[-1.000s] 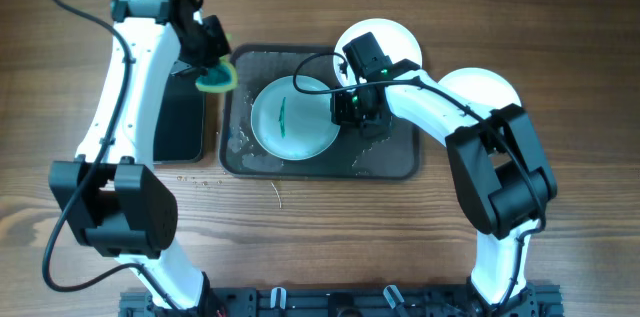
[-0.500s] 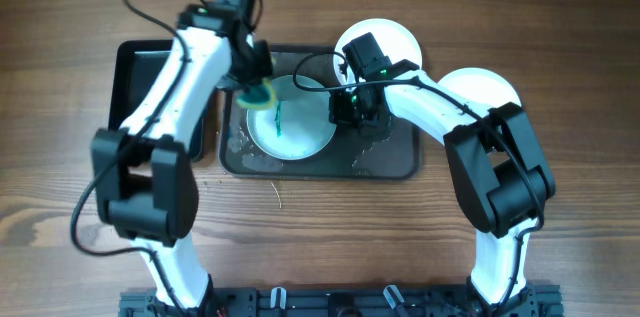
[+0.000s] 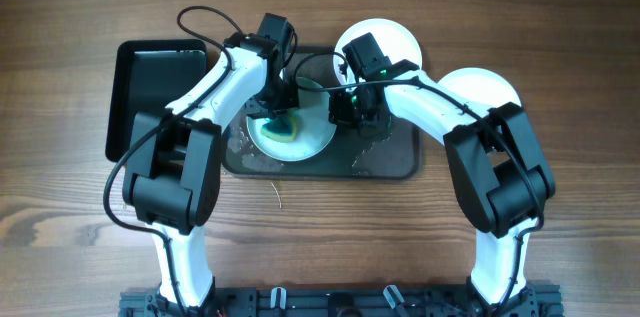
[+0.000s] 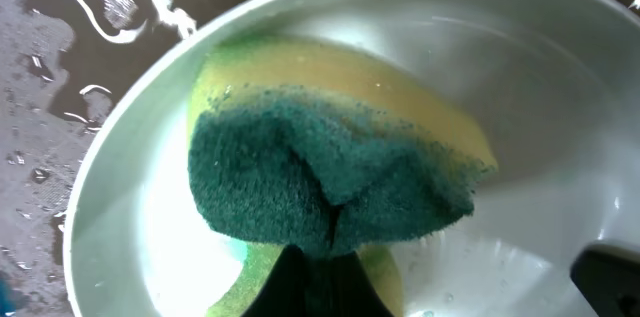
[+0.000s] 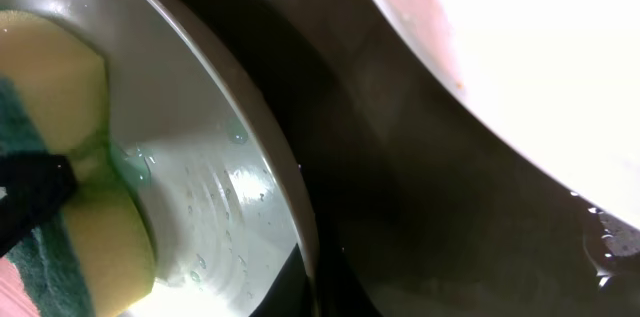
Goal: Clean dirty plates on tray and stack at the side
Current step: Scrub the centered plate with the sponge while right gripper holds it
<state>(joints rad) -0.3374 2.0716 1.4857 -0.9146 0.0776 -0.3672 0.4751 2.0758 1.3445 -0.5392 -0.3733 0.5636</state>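
Observed pale blue plate (image 3: pixel 312 137) lying flat on left-centre of tray (image 3: pixel 390 157), tray floor wet and beaded around it.

Found left claw (image 3: pixel 276 117) directly above plate's well, clenched on a folded sponge (image 4: pixel 330 172). Noted green scouring face bunched toward left wrist camera, yellow foam behind, sponge pressed onto plate's inner floor and filling much of the well. Saw a small teal-green puddle beside sponge's edge in right wrist view.

Found right claw (image 3: pixel 345 109) at plate's right rim, opposite the sponge, jaws closed. Traced the rim in right wrist view down into the dark finger at bottom of frame; logged as grasping the plate by that rim. Cannot tell from overhead how far the fingers reach in.

Logged one white plate (image 3: pixel 400 37) at tray's far right corner, just behind right claw, appearing to overlap tray's rim. Logged second white plate (image 3: pixel 490 85) on the surface (image 3: pixel 400 247) right of tray, partly under right arm. Noted black tray (image 3: pixel 150 87) just left of the grey one.
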